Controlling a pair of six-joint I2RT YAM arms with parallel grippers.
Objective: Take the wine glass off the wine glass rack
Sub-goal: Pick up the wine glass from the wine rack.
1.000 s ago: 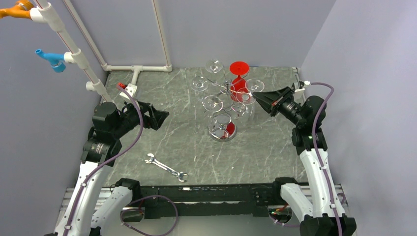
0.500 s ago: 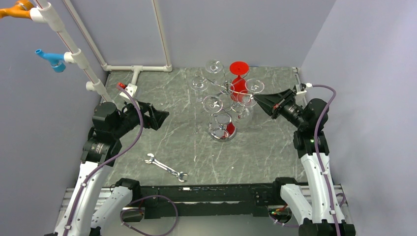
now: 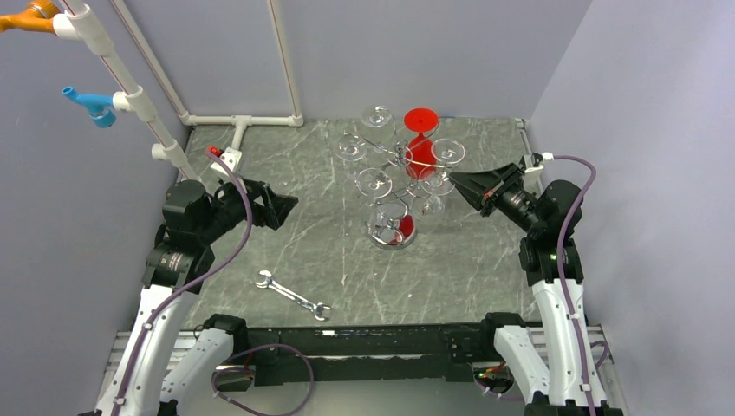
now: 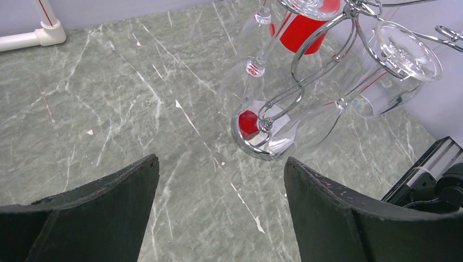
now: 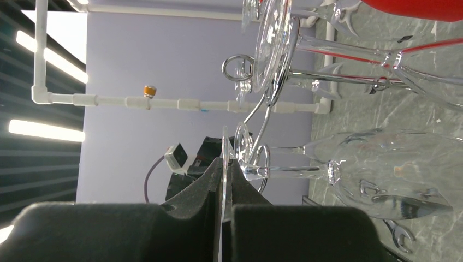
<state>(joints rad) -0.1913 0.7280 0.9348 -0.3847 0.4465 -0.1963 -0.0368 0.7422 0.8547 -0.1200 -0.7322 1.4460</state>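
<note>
Grey marble table (image 3: 347, 260), lilac walls (image 3: 433, 52) | left claw (image 4: 221, 162) agape | right claw (image 5: 224, 164) pinching wine glass (image 5: 382, 183), seemingly

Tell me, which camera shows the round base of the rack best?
The left wrist view: the base sits near the middle, close and sharp. The top view shows it small, under hanging glasses. The right wrist view misses it.

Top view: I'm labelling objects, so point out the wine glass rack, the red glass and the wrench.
wine glass rack (image 3: 378, 236): top view, chrome rim of its round base.
red glass (image 3: 421, 119): top view, its round foot.
wrench (image 3: 293, 295): top view, middle of its shaft.
</note>
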